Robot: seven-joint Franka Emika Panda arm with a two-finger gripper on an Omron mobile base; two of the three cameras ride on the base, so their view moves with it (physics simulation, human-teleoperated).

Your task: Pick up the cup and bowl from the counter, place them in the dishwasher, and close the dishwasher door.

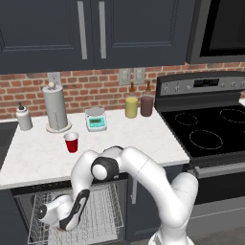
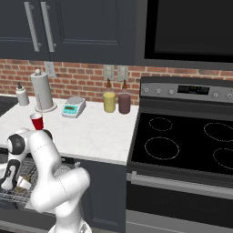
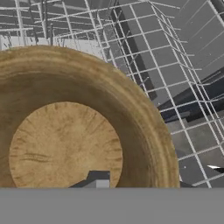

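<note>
A white robot arm reaches down from the bench [image 1: 38, 158] into the open dishwasher [image 1: 103, 215], its hand low over the light-grey wire rack [image 3: 183, 87]. Seen from the hand, the tan wooden bowl [image 3: 65, 140] lies directly below, resting in the rack, with one dark fingertip [image 3: 98, 179] rising inside its rim. Whether the jaws of the gripper [image 1: 62, 225] pinch the rim or stand just apart from it cannot be told. The red cup [image 1: 71, 142] stands upright on the marble bench, near the paper-towel holder [image 1: 56, 107]. The bowl appears not yet fully delivered; the cup and closing the door appear to be left.
</note>
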